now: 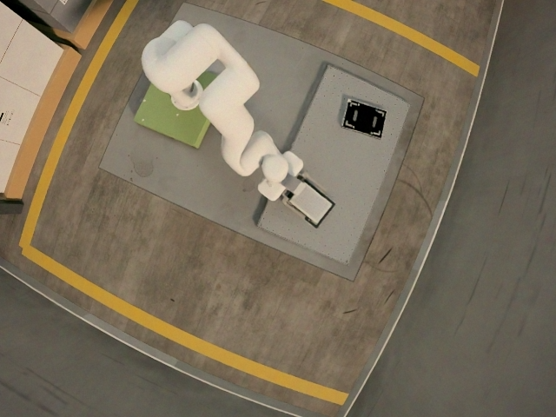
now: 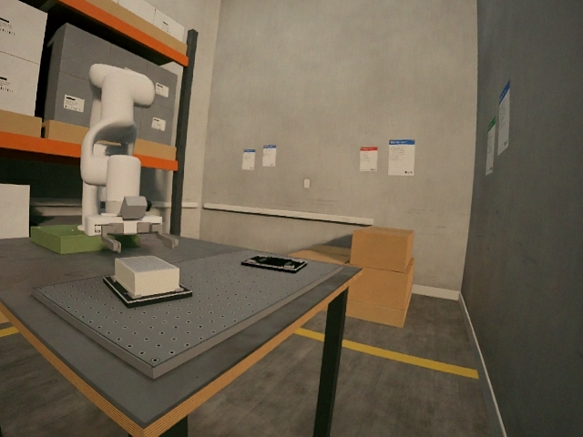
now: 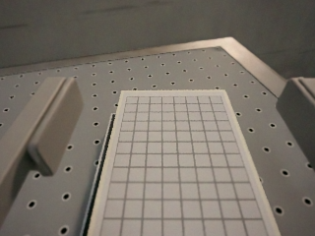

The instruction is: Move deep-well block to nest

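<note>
The white deep-well block (image 1: pixel 310 204) (image 2: pixel 148 276) (image 3: pixel 178 162) sits in the black nest N2 (image 1: pixel 326 216) (image 2: pixel 158 299), the nest on the right as seen from the arm's base. It looks level, with locators at its lower edges. Its far two corners in the wrist view look square; the cut-off corner and the A1 mark cannot be made out. The nest N1 (image 1: pixel 364 120) (image 2: pixel 272 263) is empty. My gripper (image 1: pixel 316 205) (image 2: pixel 145 243) (image 3: pixel 179 118) is open above the block, with its fingers well clear on both sides.
Both nests stand on a raised perforated board (image 1: pixel 354 179) (image 2: pixel 211 300) (image 3: pixel 81 93) on the grey table. The arm's base stands on a green block (image 1: pixel 173 121) (image 2: pixel 61 242). Shelving (image 2: pixel 184 131) and cardboard boxes (image 2: pixel 382 248) are beyond the table.
</note>
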`<state>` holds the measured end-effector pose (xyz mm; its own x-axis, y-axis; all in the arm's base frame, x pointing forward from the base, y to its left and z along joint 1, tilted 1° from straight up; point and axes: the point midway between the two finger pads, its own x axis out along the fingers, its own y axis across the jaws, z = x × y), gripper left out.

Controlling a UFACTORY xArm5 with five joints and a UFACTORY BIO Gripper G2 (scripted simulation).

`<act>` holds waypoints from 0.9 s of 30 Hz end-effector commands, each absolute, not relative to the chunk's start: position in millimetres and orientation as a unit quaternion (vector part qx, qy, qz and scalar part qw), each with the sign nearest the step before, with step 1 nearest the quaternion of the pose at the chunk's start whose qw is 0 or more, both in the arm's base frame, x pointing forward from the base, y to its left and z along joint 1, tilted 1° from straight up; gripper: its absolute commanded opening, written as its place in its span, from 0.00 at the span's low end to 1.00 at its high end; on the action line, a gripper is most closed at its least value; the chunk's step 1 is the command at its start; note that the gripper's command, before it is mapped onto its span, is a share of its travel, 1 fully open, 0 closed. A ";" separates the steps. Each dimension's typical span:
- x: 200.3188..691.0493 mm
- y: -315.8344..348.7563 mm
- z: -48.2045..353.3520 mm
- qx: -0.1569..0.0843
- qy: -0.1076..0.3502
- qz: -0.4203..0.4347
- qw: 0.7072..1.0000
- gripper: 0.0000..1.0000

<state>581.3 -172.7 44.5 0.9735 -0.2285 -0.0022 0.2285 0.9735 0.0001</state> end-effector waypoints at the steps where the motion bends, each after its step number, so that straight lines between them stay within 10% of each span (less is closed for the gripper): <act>1: 582.2 -172.9 54.2 -0.006 0.001 -0.115 0.993 0.37; 27: 580.3 -165.5 73.2 -0.006 0.001 -0.082 0.997 0.37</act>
<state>580.9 -171.4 65.0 0.9752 -0.2213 -0.0041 0.2213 0.9752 0.0003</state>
